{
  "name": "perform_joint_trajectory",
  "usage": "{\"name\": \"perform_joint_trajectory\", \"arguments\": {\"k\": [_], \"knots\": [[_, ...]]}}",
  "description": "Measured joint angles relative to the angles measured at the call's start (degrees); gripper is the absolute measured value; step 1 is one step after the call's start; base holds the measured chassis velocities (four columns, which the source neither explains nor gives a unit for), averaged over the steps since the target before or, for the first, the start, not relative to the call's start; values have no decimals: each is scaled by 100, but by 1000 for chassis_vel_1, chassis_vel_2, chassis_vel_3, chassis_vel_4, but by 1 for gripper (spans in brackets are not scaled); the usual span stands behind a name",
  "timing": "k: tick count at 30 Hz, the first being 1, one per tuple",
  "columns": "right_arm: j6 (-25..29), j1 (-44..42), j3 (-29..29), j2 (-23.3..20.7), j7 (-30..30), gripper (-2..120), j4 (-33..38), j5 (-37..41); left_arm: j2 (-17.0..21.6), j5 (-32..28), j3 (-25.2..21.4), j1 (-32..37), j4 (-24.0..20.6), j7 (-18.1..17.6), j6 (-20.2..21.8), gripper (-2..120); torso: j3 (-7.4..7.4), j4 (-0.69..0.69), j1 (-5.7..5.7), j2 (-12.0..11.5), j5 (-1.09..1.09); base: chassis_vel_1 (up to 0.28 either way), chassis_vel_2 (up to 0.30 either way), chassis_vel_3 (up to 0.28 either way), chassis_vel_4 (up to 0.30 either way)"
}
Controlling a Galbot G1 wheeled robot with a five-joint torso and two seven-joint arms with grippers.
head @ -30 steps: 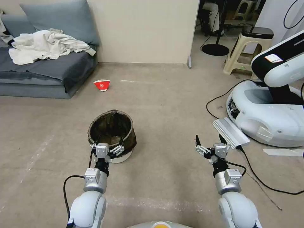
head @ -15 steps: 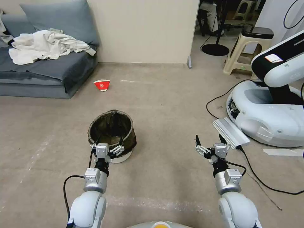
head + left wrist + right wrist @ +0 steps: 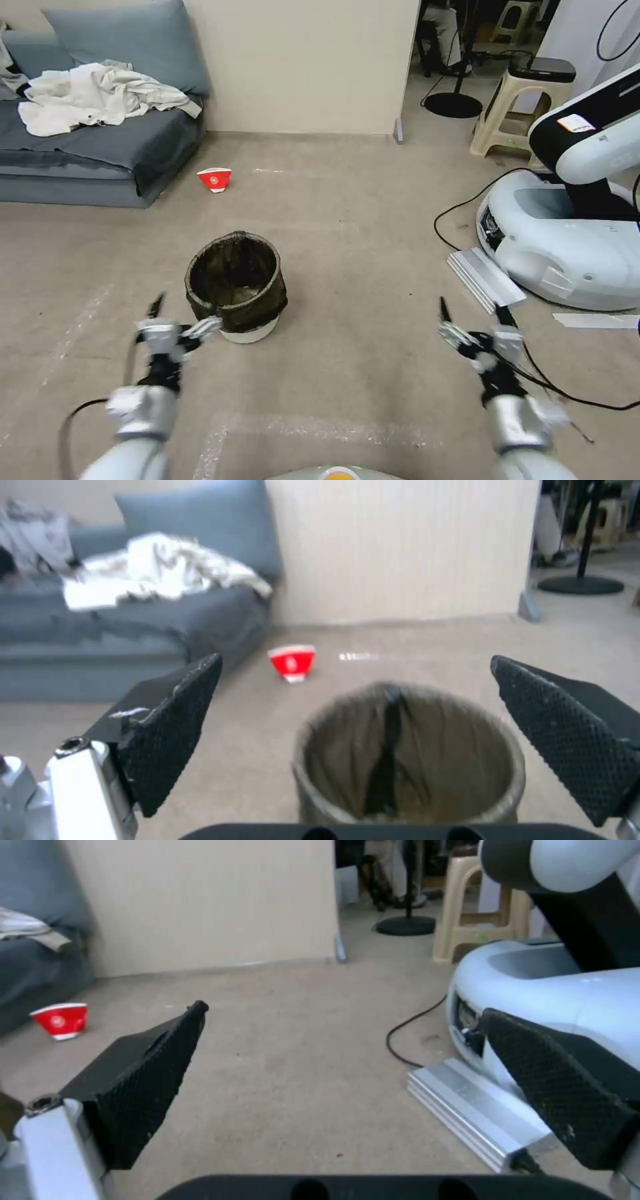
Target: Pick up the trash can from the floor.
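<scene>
Head view: we are seeing the trash can [image 3: 236,285] standing upright on the floor [image 3: 360,220] | left hand [image 3: 179,319] hovering beside it, wide open, empty | right hand [image 3: 475,319] idling, open, empty | risk: fingers snagging the loose bag, tipping the can.

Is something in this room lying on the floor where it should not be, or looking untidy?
Yes. A red-and-white paper cup sits loose on the floor beside the sofa, beyond the upright trash can.
</scene>
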Motion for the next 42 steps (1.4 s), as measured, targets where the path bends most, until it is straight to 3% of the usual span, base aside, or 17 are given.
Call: {"name": "perform_joint_trajectory", "arguments": {"k": [3,6,25,42], "knots": [[-3,-14,2,0,-62,100,12,24,87,-82,-234,271,-180,16,-97,100,0,2,0,0,5,0,0,0,0],[-17,-9,-16,-2,-105,100,12,25,99,-39,-257,340,-189,33,-103,100,0,2,0,0,-5,0,0,0,0],[-171,136,-152,-15,-140,100,-26,51,-14,230,142,223,-42,66,-25,100,1,0,0,0,-1,0,0,0,0],[-181,150,-146,-18,-139,100,-37,23,-24,231,97,209,-4,142,-44,100,1,1,0,0,-1,23,24,24,26]]}}
